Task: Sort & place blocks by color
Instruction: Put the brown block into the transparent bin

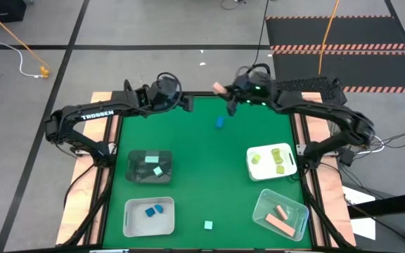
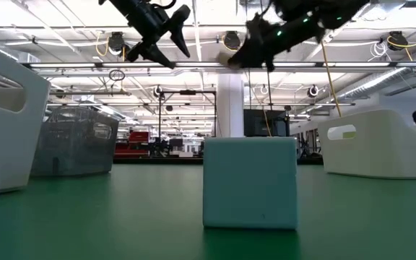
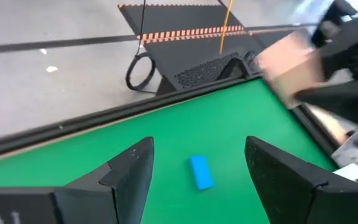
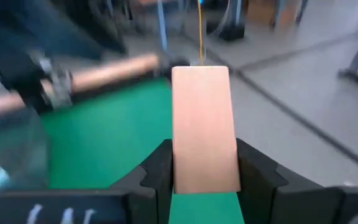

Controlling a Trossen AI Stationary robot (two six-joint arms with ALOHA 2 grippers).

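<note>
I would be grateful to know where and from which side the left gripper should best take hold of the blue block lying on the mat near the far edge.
Probably from straight above, closing on the two long sides of the blue block. It lies flat on the green mat as a short bar with nothing beside it. The left gripper is open, with the bar showing between its fingers.

Both arms reach to the table's far edge, raised well above the surface. The left gripper (image 1: 187,103) has its jaws spread wide, nothing between them. The right gripper (image 1: 223,91) is clamped on a salmon block (image 4: 205,127), which stands out beyond the fingertips (image 4: 253,169), pinched at its lower end.
</note>
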